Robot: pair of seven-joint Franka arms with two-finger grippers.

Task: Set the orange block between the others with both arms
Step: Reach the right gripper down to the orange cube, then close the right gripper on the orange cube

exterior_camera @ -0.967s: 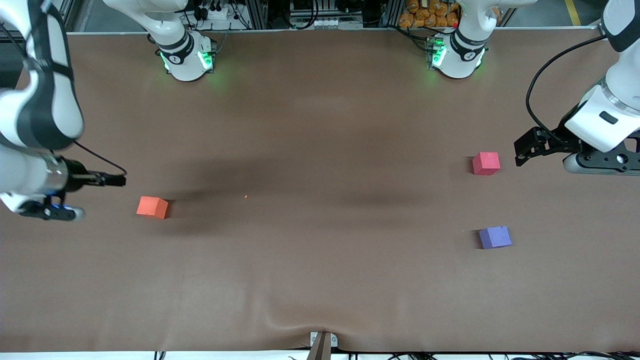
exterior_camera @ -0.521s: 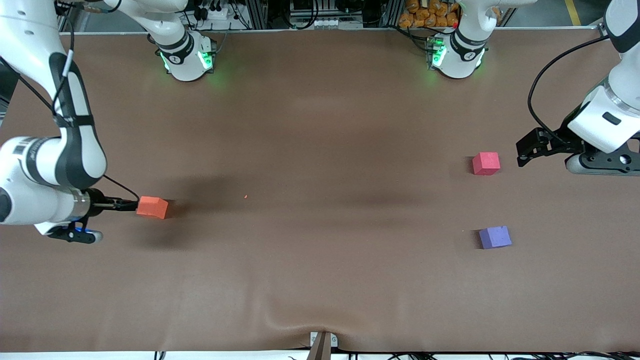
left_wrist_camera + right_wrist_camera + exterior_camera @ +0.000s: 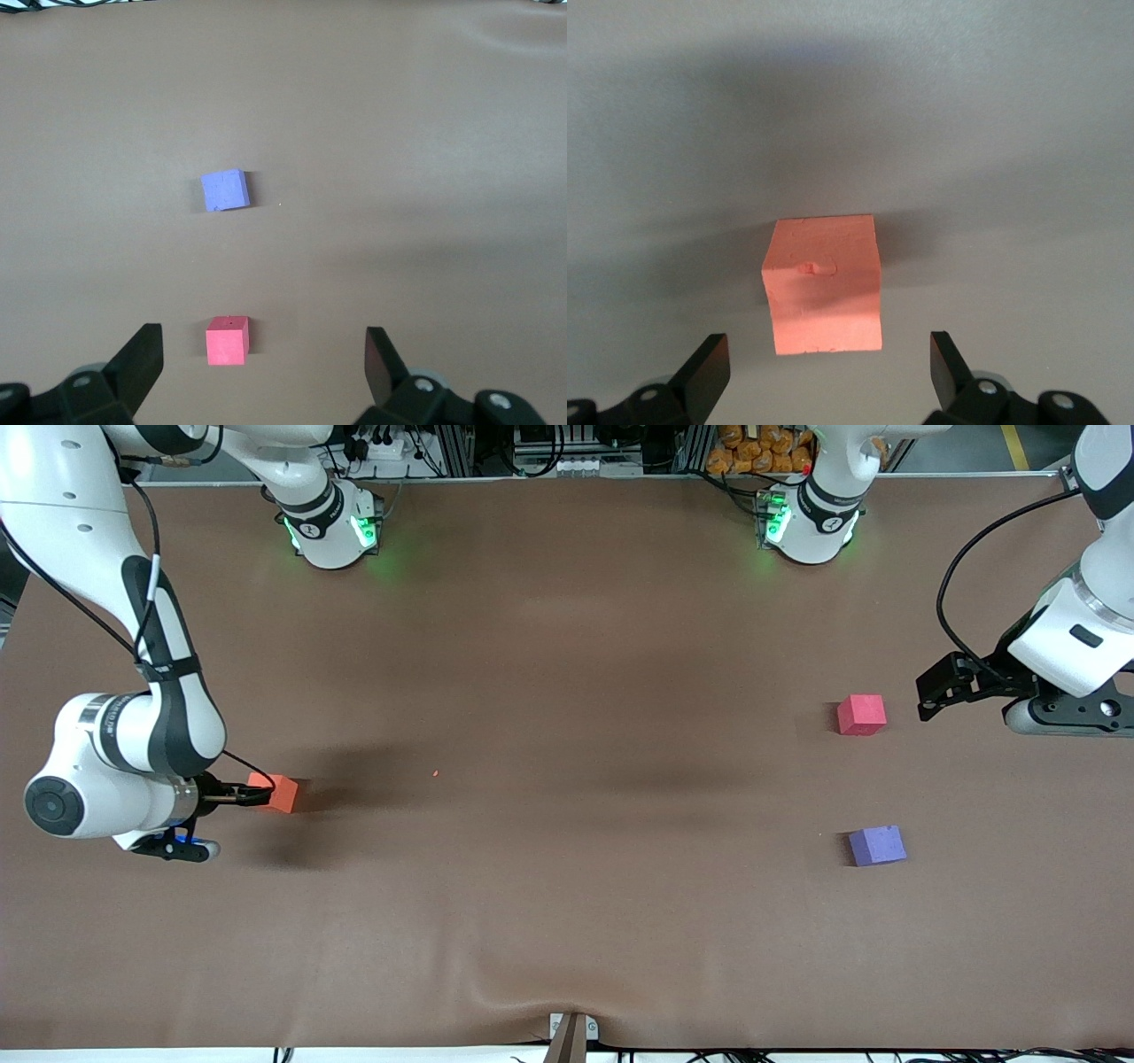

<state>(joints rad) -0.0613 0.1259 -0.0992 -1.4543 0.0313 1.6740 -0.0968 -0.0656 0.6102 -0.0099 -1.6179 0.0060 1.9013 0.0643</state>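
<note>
Orange block [image 3: 282, 793] sat on the brown table [image 3: 567, 691] toward the right arm's end, just ahead of the right gripper [image 3: 252, 795], whose spread fingers [image 3: 704, 372] flanked the block without touching it. The left gripper [image 3: 930, 689], fingers also spread wide and holding nothing, hovered high above the table, well apart from the orange block. The purple cube [image 3: 877, 845] lay nearer the front camera than the pink-red one.
</note>
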